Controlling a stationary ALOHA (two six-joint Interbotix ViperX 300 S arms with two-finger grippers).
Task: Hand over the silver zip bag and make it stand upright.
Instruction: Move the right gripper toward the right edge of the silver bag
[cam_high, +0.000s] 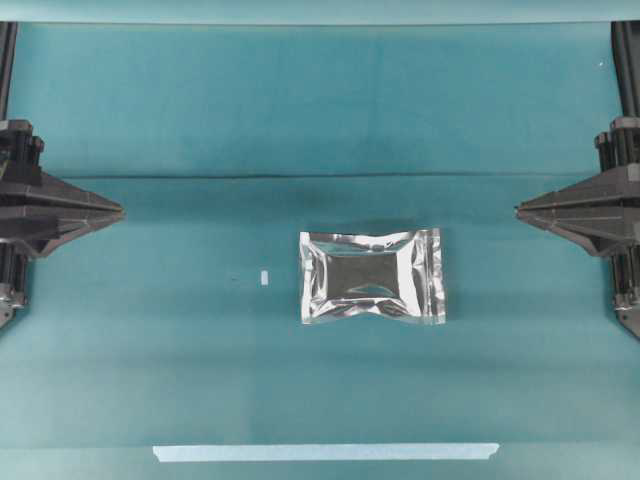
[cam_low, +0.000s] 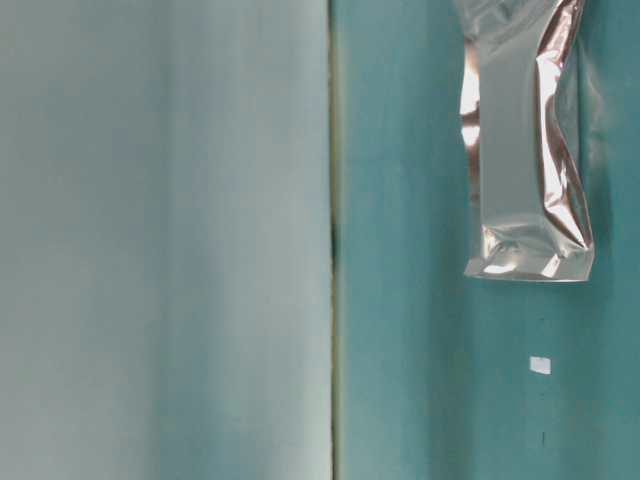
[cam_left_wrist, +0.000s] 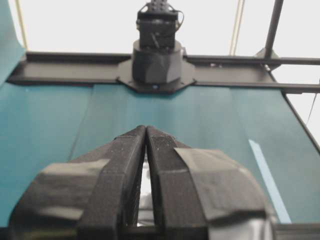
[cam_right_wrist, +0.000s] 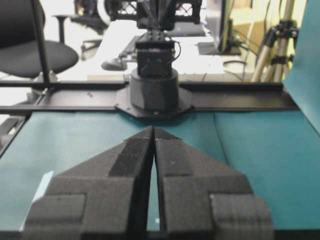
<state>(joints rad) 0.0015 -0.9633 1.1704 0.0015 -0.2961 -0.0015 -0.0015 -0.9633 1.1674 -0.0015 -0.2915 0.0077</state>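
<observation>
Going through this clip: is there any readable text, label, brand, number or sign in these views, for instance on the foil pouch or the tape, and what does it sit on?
None can be read.
The silver zip bag: plain foil, no print visible.
The pale tape strip: blank.
The small white tab on the cloth: too small to tell.
The left tool and right tool: black pads and tape, no markings.
Room clutter behind the right arm: blurred, nothing legible.

A teal-covered table (cam_high: 150, 330) carries the silver zip bag (cam_high: 372, 276) lying flat near its middle, a small white scrap (cam_high: 264, 277) beside it, and a pale tape strip (cam_high: 325, 452) along the near edge.
</observation>
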